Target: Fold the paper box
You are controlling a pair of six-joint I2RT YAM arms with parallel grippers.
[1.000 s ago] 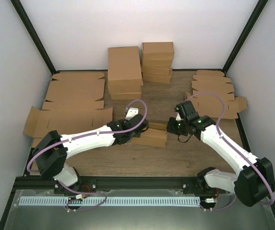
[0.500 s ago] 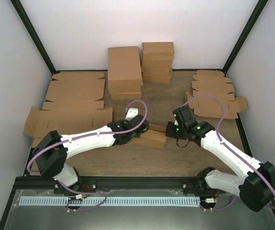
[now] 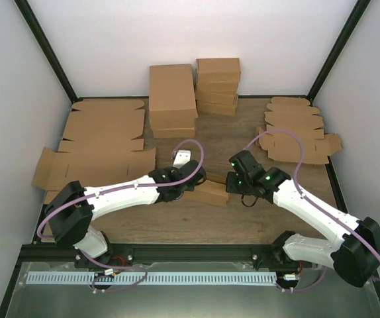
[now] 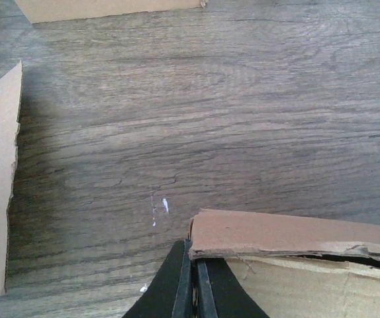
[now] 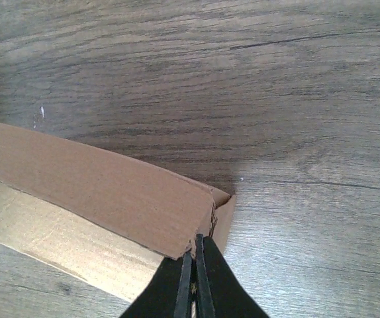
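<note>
The paper box (image 3: 211, 193) is a small, shallow brown carton lying on the wooden table between my two grippers. My left gripper (image 3: 196, 180) is at its left end, with jaws shut. In the left wrist view the black fingertips (image 4: 195, 248) touch the corner of a raised side wall (image 4: 289, 235). My right gripper (image 3: 232, 180) is at the box's right end, also shut. In the right wrist view its tips (image 5: 195, 242) sit against the end of the folded-up wall (image 5: 97, 185), beside a small corner flap (image 5: 224, 215). Thin cardboard shows between both pairs of jaws.
Two stacks of folded brown boxes (image 3: 172, 99) (image 3: 218, 85) stand at the back. Flat cardboard blanks lie spread on the left (image 3: 100, 142) and piled at the right (image 3: 296, 126). Black frame posts and white walls enclose the table.
My right arm has moved left and down to the box's right end. The box has shifted slightly left and turned a little. The left arm has barely moved.
</note>
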